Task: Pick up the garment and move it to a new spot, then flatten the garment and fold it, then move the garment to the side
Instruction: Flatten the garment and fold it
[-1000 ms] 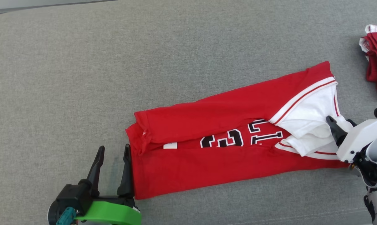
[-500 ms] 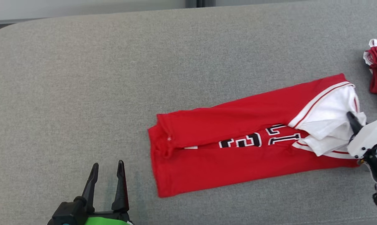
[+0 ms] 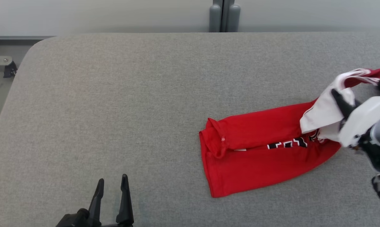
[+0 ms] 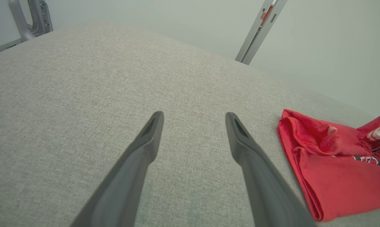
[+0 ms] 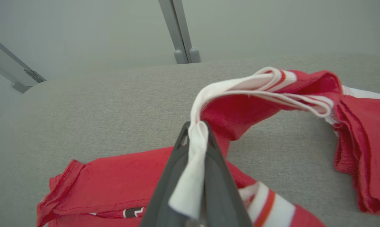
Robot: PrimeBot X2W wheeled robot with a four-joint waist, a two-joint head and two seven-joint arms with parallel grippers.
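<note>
1. Your right gripper (image 3: 338, 99) is clamped shut on the white-trimmed end of the garment (image 3: 259, 151). In the right wrist view a white band of cloth is pinched between the two dark fingers (image 5: 164, 176) and runs out past their tips.
2. That held end is raised off the table (image 3: 114, 94). From the grip the white trim arcs up and to the right, and red cloth hangs below it.
3. The rest of the garment lies on the right half of the table, folded lengthwise into a long red strip. Its left end sits near the middle of the table, and the strip slants up toward the grip on the right.
4. Black-and-white lettering (image 3: 290, 144) shows in the gap between the two folded flaps.
5. More red cloth (image 5: 363, 142) lies bunched at the right in the right wrist view. You cannot tell there whether it is part of the same garment.
6. Your left gripper (image 3: 112, 178) is near the table's front edge, left of centre, with its jaws spread wide and nothing between them. It is well apart from the garment, whose folded end shows off to its right in the left wrist view (image 4: 335, 164).
7. A grey post (image 3: 221, 15) stands behind the far edge.
</note>
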